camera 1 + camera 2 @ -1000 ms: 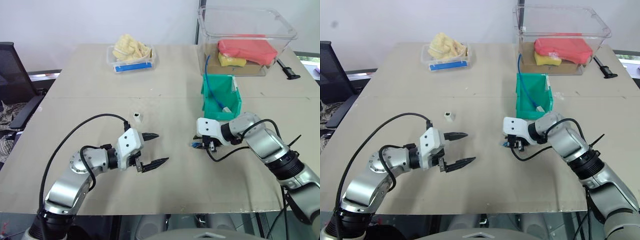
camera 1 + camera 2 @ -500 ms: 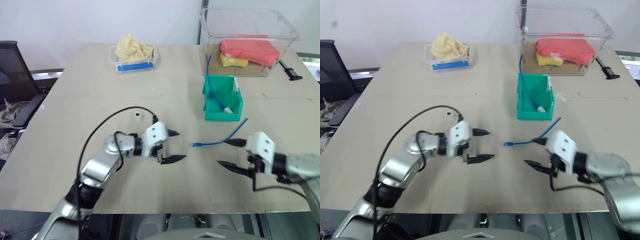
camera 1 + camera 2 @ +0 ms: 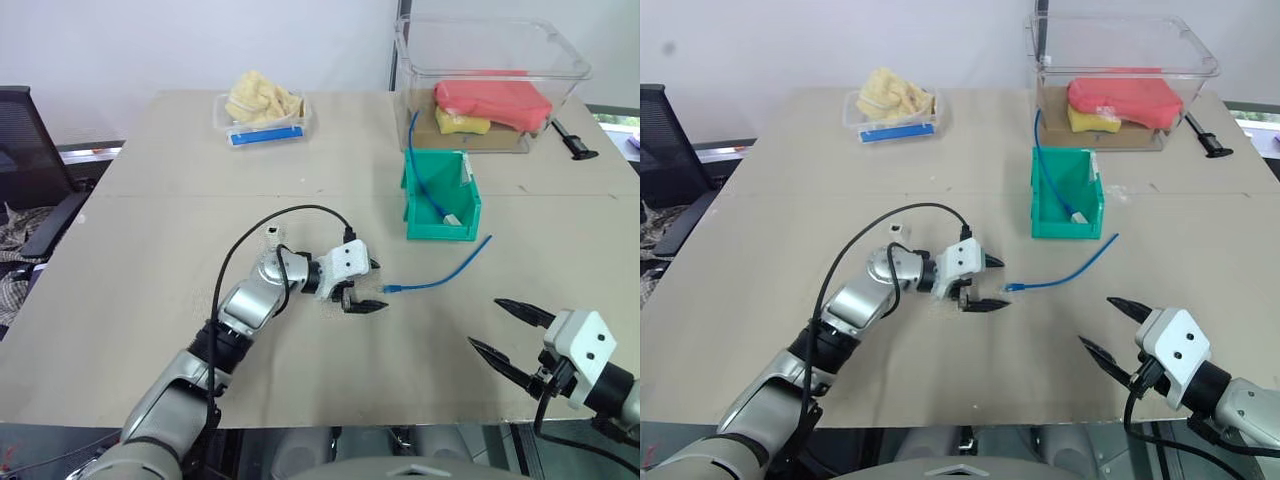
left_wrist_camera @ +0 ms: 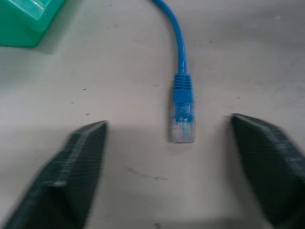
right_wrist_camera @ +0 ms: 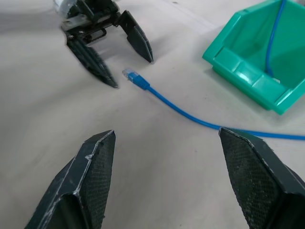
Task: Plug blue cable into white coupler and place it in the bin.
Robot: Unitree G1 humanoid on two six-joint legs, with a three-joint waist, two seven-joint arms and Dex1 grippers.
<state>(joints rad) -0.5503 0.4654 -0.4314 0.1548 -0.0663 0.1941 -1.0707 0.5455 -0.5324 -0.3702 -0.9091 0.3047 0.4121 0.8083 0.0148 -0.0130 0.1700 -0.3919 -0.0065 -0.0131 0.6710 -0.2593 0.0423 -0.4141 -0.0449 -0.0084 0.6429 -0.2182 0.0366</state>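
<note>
Blue network cable (image 3: 440,277) lies flat on beige table (image 3: 150,240), clear plug (image 4: 182,130) between spread fingers of left gripper (image 3: 372,286), not grasped. Tiny white coupler (image 3: 273,232) sits far-left of it. Teal plastic bin (image 3: 441,196) beyond. Right gripper (image 3: 505,330) near right, jaws released, empty.

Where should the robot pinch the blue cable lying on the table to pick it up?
Probably on the blue boot just behind the clear plug of the blue cable. That end lies flat on the table, pointing at the open left gripper, whose fingers already stand either side of it. Coming straight on from the plug's end, low to the table, should let them close across its flat sides.
</note>
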